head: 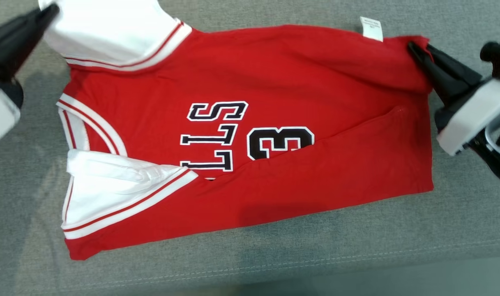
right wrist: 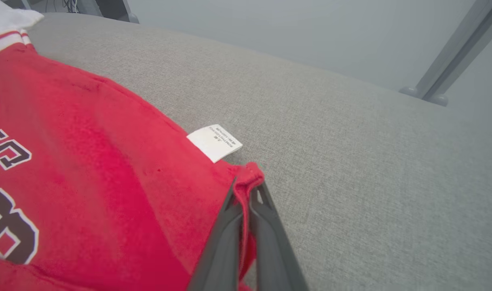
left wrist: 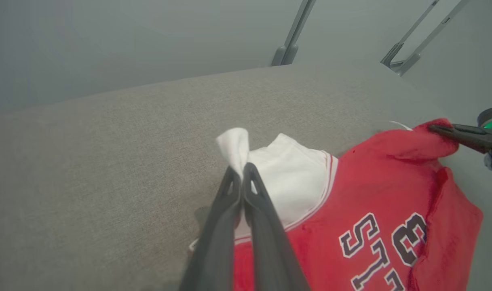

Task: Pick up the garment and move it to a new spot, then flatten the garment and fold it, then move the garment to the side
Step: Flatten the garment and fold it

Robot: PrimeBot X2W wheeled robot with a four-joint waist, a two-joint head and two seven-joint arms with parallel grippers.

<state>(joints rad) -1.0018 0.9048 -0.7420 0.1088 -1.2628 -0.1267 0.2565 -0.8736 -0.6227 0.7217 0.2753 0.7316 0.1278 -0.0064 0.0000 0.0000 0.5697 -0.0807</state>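
Garment [head: 315, 82] on grey fabric surface [head: 250, 246] (seamed); struts [left wrist: 287, 52], perhaps, behind.

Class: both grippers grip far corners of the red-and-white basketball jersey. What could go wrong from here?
The left gripper pinches only the white sleeve's tip; it may slip out on lifting. The right gripper holds a small bunch of red hem corner; uneven pull could skew the fold. The red jersey's near folded flap may fall open.
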